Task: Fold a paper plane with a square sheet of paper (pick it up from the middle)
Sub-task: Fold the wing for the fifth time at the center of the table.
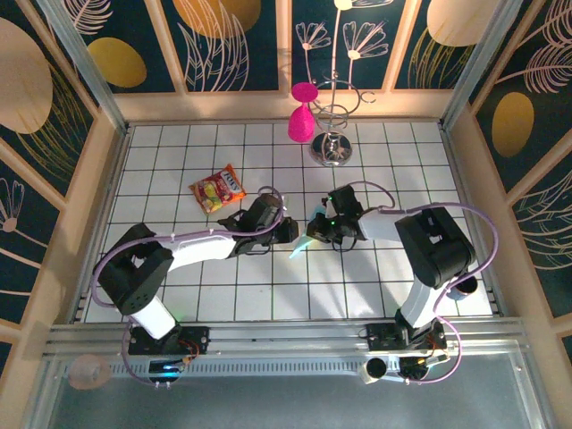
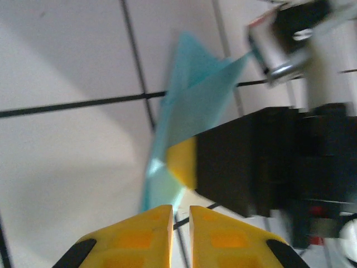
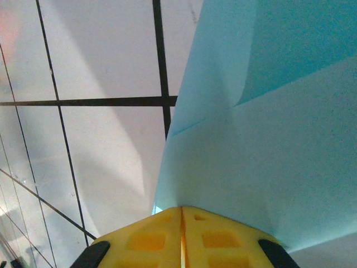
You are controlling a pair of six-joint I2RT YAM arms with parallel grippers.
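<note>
light-blue paper point(image 3: 268, 139), folded. right gripper point(image 3: 181, 209) at its 3 o'clock from above, clamped on it. left gripper point(image 2: 180, 207) at 9 o'clock, narrow gap between fingers; grip cannot be told.

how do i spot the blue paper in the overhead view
Start at the white tiled table, then find where the left gripper and the right gripper meet near its middle. The folded light-blue sheet of paper sits between them, pale and pointed, unlike the red-and-yellow snack packet lying flat farther left.

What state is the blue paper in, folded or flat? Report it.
Folded: the blue paper shows creases and overlapping layers, pinched in the shut right end effector.
</note>
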